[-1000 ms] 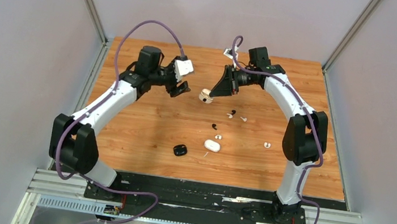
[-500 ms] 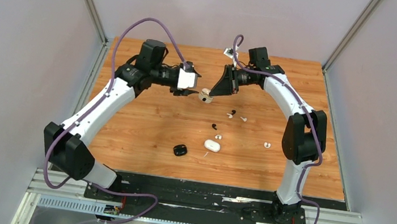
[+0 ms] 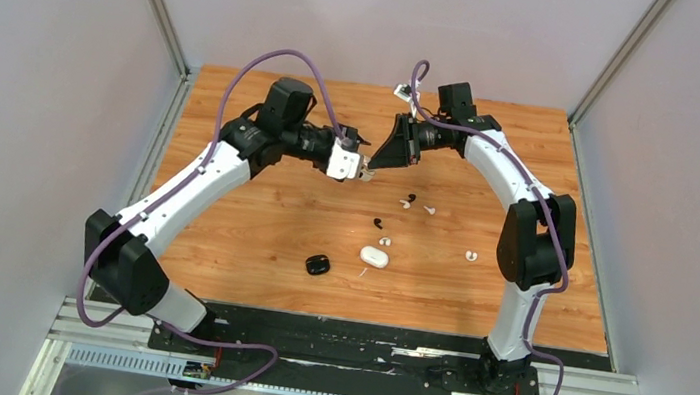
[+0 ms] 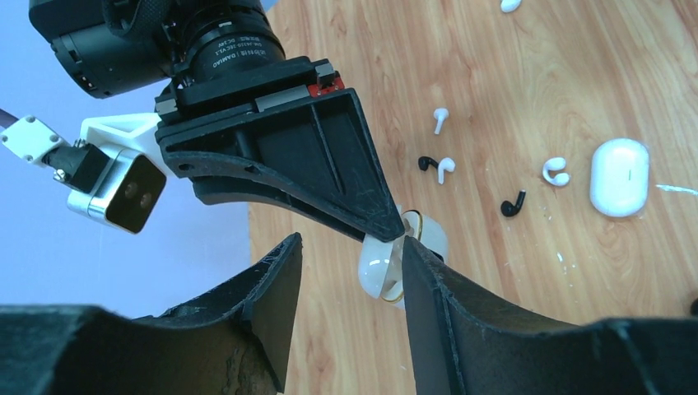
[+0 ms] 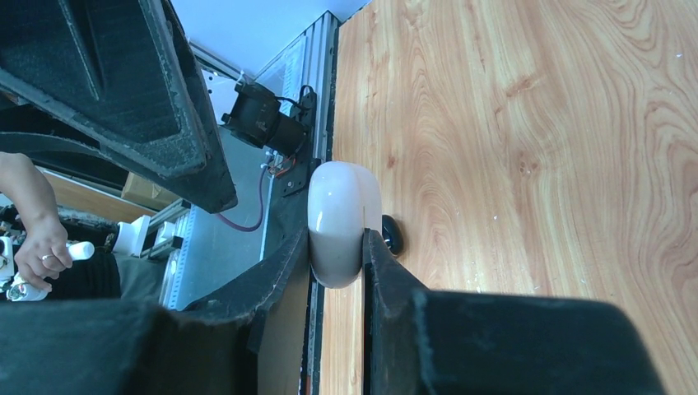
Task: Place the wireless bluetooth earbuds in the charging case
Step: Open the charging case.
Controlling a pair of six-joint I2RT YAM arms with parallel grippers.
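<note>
Listing the scene as it stands for you, operator.

Item, right tool [image 5: 336, 247]: clamped narrow on a glossy white rounded charging case [image 5: 344, 206], held clear above the wooden table [image 3: 253, 216] toward its far middle. Grip and pose match the earlier views.

Item, left tool [image 4: 347, 255]: this is what has changed. A second ago it hung well to the left of the case. Now its arm has swung in and the tool sits just beside the case, tip to tip with the right tool. Its jaws stand part open, narrower than before, with nothing between them. In the left wrist view the case lies at the inner face of one finger [image 4: 444, 321]; whether they touch cannot be told.

Item, small loose white and black earbuds [image 4: 445, 169]: at least six counted, all lying on the table near its middle, well apart from the held case. None is in either tool.

Item, second white pebble-shaped case [image 4: 619, 177]: closed, on the table just beside the earbuds.

Item, small black case [image 3: 318, 264]: on the table, nearer the arm bases.

Judgement: coming in with empty jaws, you are probably steadying or opening the held case, not loading it. No earbud looks seated, so the inserting is wholly ahead. Mind that the narrowing jaws do not knock the case from the right tool's hold.
</note>
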